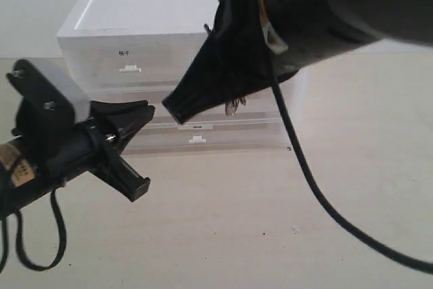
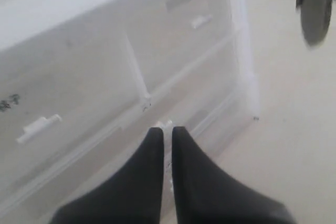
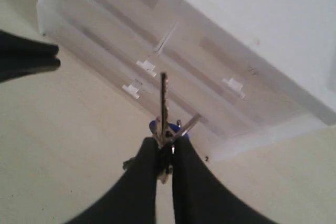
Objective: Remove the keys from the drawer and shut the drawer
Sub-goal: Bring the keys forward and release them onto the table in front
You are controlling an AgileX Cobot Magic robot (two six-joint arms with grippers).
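Keys [image 3: 164,103] hang pinched in the right hand [image 3: 164,148], held clear of the drawer [image 1: 243,139]. Left hand [image 2: 165,129] is clenched empty; the drawer is already shut.

The cabinet [image 1: 135,28] is set near the far edge of the table [image 1: 223,221], with the drawer [image 1: 203,133] in its lowest tier. The left gripper [image 1: 145,109] is held before the cabinet's left part. Just beside it, to the right and before the drawer, the right gripper [image 1: 174,107] is held, with the keys [image 3: 164,103] clamped between its fingers.
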